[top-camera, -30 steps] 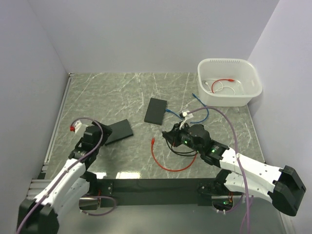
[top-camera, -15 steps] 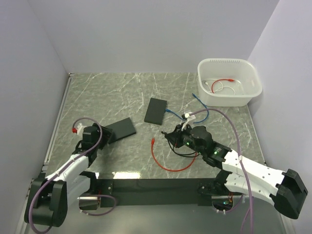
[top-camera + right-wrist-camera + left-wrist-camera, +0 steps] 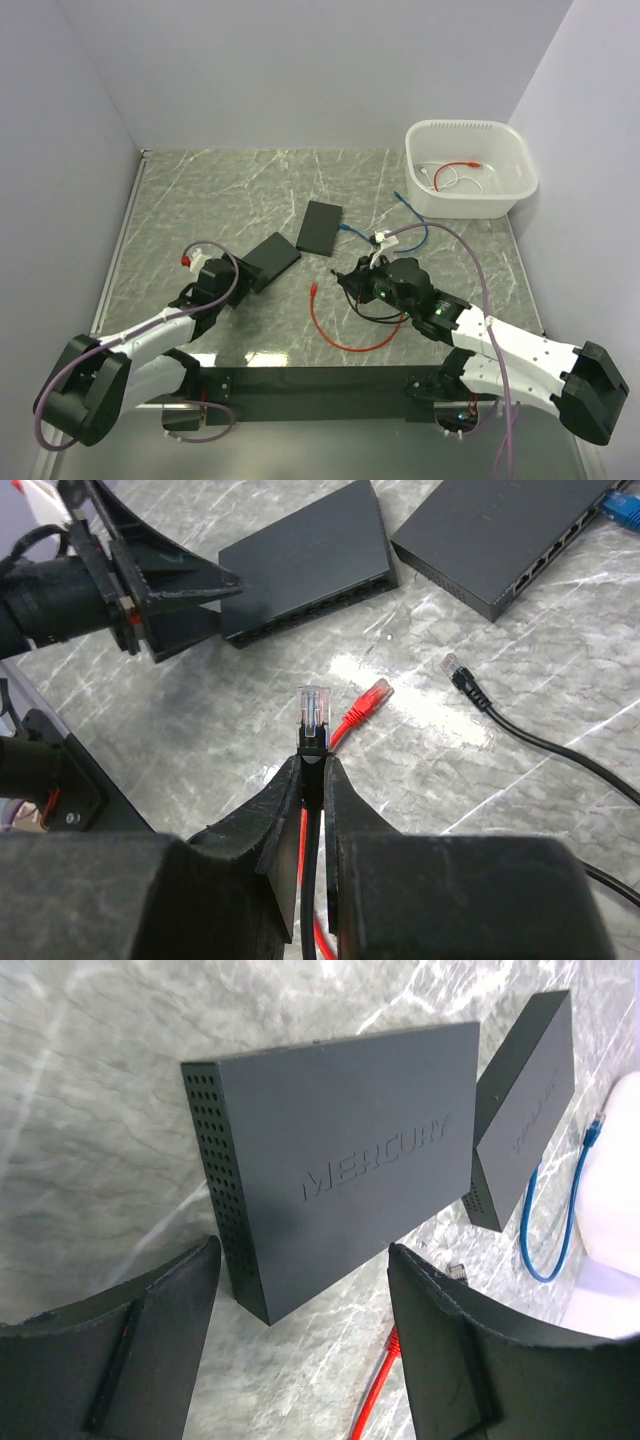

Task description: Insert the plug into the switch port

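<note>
Right end effector: clamped on black RJ45 plug, off the surface. Left end effector: wide apart, empty, flanking Mercury switch (ports toward right arm). Step: pre-insertion; next likely needs plug-to-port alignment.

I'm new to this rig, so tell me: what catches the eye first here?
The right tool, mid-table, grips a clear plug whose tip pokes out. The left tool stands open just short of a dark switch marked MERCURY. A red cable loops between the arms.
</note>
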{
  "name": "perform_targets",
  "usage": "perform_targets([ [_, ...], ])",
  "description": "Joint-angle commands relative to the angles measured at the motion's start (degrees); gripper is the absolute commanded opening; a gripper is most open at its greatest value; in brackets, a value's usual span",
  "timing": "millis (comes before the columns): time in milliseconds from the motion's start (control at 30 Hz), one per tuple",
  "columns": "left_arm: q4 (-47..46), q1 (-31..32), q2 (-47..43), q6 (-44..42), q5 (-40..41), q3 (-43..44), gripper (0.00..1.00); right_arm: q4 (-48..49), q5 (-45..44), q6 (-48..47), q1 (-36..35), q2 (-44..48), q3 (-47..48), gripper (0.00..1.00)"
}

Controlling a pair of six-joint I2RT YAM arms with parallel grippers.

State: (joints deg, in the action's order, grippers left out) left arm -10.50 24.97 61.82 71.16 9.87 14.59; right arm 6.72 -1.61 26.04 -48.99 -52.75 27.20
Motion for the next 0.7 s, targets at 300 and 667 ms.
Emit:
perform_targets([
  [300, 7.7, -0.4, -22.6, -16.6, 11.8, 4.1, 0.84, 2.4, 1.1, 1.6, -1.2, -10.4, 3.6, 0.0],
  [667, -28.8, -18.3, 10.0, -28.4, -21.7, 8.1, 0.87, -0.2, -0.4, -1.5, -3.2, -21.7, 12.5, 0.0],
])
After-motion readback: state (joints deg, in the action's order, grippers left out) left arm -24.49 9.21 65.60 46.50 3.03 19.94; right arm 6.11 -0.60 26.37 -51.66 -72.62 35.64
